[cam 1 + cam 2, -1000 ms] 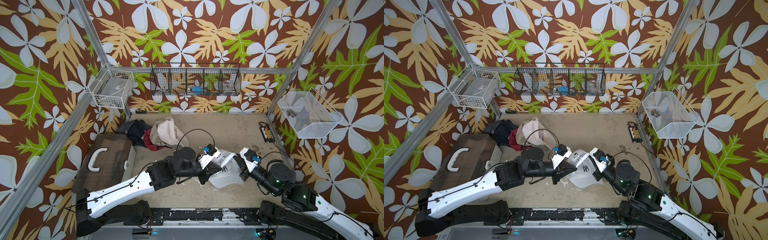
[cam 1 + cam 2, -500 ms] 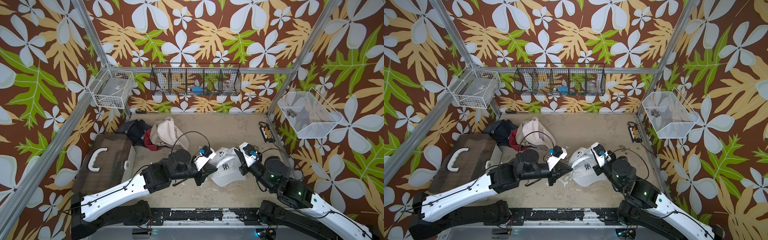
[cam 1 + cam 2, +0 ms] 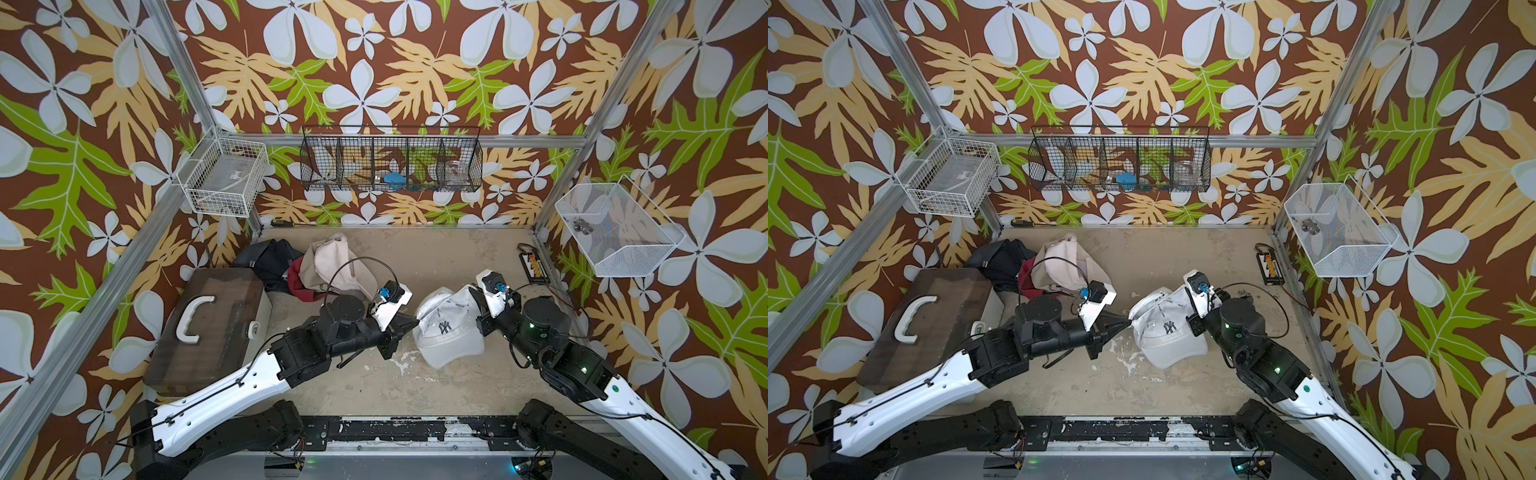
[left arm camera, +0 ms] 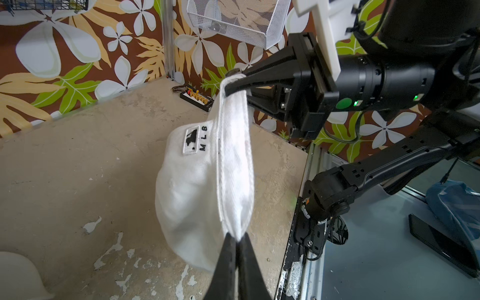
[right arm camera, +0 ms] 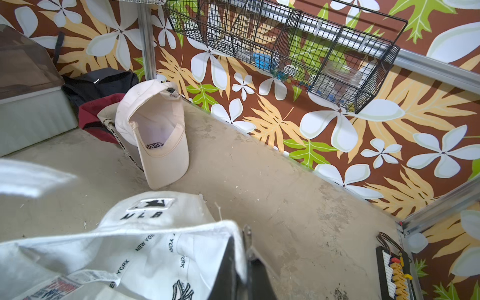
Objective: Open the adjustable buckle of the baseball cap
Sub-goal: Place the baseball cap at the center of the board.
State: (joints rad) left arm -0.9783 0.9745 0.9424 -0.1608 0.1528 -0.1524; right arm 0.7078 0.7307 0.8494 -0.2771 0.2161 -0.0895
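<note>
A white baseball cap with a black NY logo hangs between my two grippers, well above the table. My left gripper is shut on one end of the cap's white back strap. The strap runs taut to my right gripper, which is shut on the cap's rim at the other end. A small metal buckle shows beside the right fingers. In both top views the right gripper's tips are hidden behind the cap and its wrist camera.
A beige cap, a red cap and a black bag lie piled at the back left, next to a brown-lidded box. A black connector strip lies by the right wall. Wire baskets hang on the walls.
My left gripper has drawn back to the left with the strap end. The right gripper has shifted a little toward the back, and the cap's strap has stretched out between them.
</note>
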